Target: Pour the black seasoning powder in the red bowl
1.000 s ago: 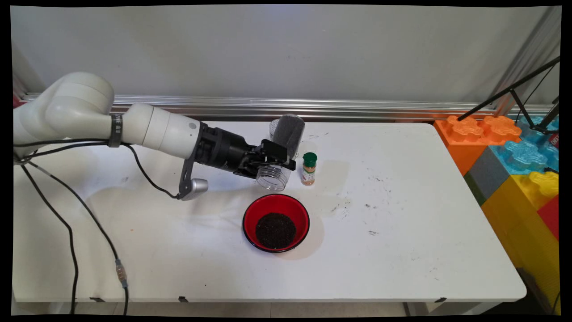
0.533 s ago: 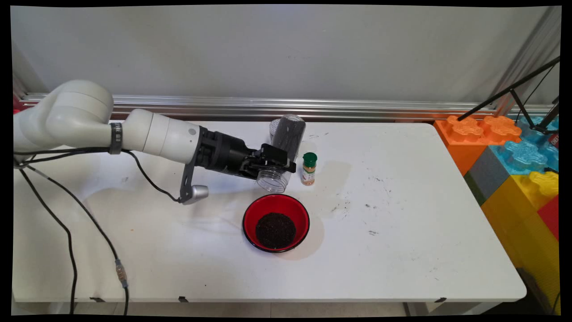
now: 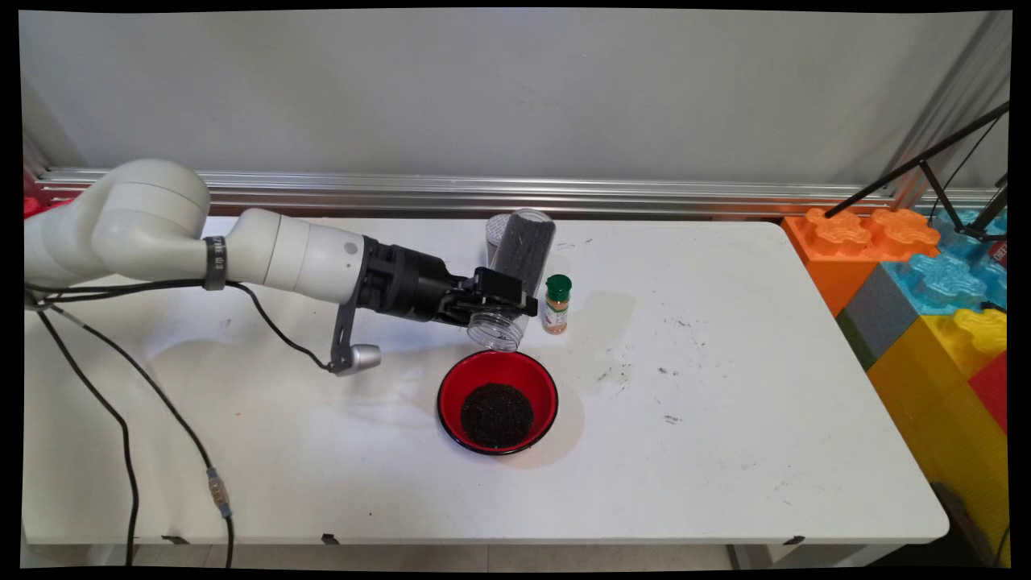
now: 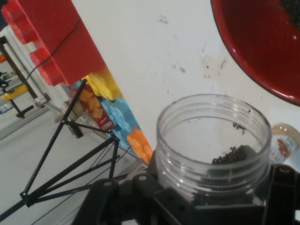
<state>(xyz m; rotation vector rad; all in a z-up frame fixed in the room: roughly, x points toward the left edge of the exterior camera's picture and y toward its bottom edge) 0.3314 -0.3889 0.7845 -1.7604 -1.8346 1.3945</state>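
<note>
At the centre of the main view, the jar point(image 3: 515, 274) is clear, glossy plastic with a ribbed threaded neck; in the hand view its wall point(image 4: 213, 140) is see-through, with dark, grainy matter lying inside. The gripper point(image 3: 501, 310) clamped on it is matt black plastic. Below centre, the bowl point(image 3: 497, 400) has a shiny red inside and a black rim, and holds coarse dark granules. The spice bottle point(image 3: 556, 304) has a smooth green plastic cap. The table point(image 3: 725, 419) is smooth matt white, scuffed with dark marks. At the right edge, the big blocks point(image 3: 926, 274) look like moulded plastic.
</note>
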